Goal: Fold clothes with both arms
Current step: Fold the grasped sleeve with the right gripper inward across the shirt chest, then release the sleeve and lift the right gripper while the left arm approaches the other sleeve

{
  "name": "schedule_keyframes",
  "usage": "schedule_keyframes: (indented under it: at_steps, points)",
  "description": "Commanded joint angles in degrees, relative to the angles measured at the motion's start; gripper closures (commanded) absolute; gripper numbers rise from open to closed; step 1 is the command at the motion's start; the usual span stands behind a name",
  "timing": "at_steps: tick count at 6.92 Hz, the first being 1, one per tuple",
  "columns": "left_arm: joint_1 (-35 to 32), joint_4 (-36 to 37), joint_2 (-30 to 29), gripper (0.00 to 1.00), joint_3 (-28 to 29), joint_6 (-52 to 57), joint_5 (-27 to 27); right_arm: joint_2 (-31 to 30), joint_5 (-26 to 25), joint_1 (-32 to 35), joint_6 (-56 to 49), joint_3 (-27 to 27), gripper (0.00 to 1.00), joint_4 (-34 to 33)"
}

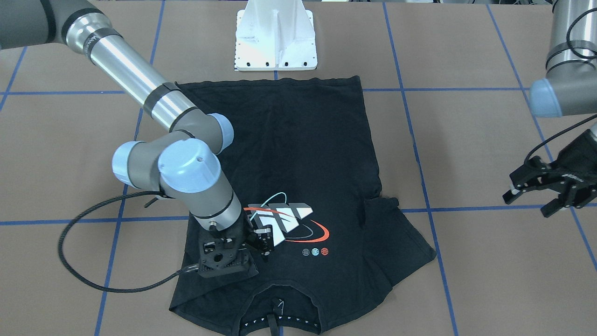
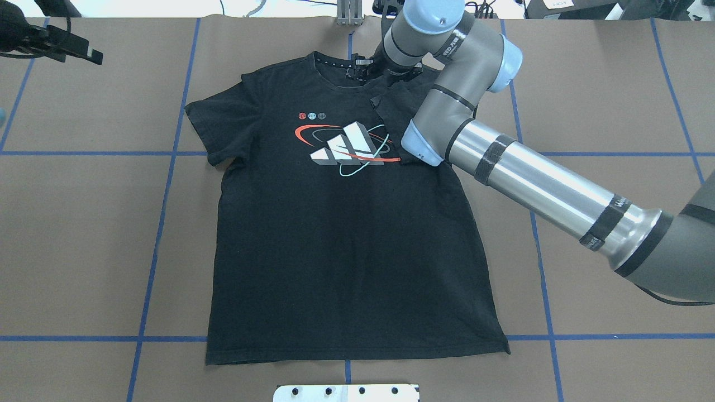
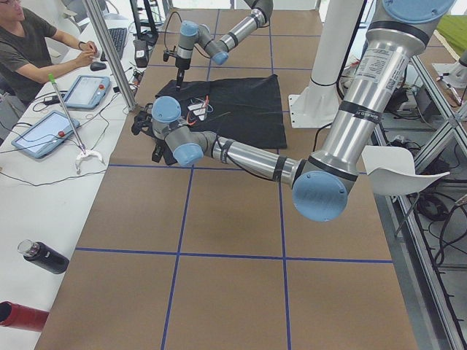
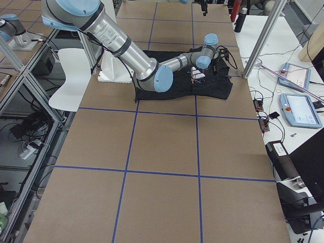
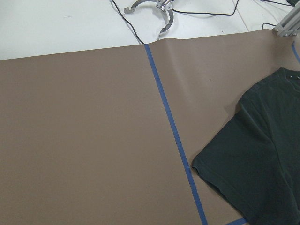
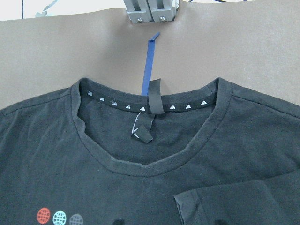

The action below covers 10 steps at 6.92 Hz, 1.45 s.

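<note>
- Fingers (image 1: 515, 192) of the left gripper (image 1: 531, 200) are seen spread apart with nothing between them; this gripper is held off the T-shirt, well beyond its laid-out sleeve (image 1: 403, 238).
- Fingers of the right gripper (image 1: 261, 238) are pointed down at the chest of the shirt, just beside the logo (image 1: 284, 219); they are parted.
- The black T-shirt (image 2: 335, 251) is spread flat on the brown table (image 2: 84, 223), print side up, with its hem toward the white pedestal base (image 1: 276, 42) and its collar (image 6: 150, 164) toward the far edge.
- One sleeve (image 2: 394, 106) is folded inward over the chest, beside the logo; its edge is also caught at the bottom of the right wrist view.
- In the overhead view the right gripper is hidden by its own wrist joints, and part of the folded sleeve and the shoulder is covered by the right arm (image 2: 536, 184).
- Blue tape lines (image 2: 162, 223) are laid in a grid across the table, and one passes under the shirt.
- A black loop label (image 6: 154, 96) is draped over the back of the collar, and a metal bracket (image 6: 151, 11) is fixed at the table edge beyond it.
- The curved-legged foot of a stand is seen on the white side surface in the left wrist view.
- A seated person (image 3: 29, 44), two tablets (image 3: 44, 135) and a dark bottle (image 3: 44, 257) are seen along the side bench.
</note>
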Motion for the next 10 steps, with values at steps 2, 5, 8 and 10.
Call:
schedule_keyframes:
  at_steps: [2, 5, 8, 10]
  points:
    - [10.63, -13.65, -6.28, 0.01, 12.13, -14.13, 15.41, -9.04, 9.55, 2.9, 7.19, 15.28, 0.01, -0.43]
    - [14.68, -17.93, -9.55, 0.11, 20.8, -14.34, 23.23, -13.88, 12.2, 4.21, 7.73, 24.24, 0.01, -4.53]
    - [16.53, -18.9, -10.79, 0.29, 24.77, -14.34, 25.18, -18.63, 13.52, 4.84, 7.73, 29.54, 0.01, -5.53]
    - [17.07, -18.9, -10.79, 0.37, 25.3, -14.34, 25.29, -19.34, 13.52, 4.84, 7.73, 30.17, 0.01, -5.62]
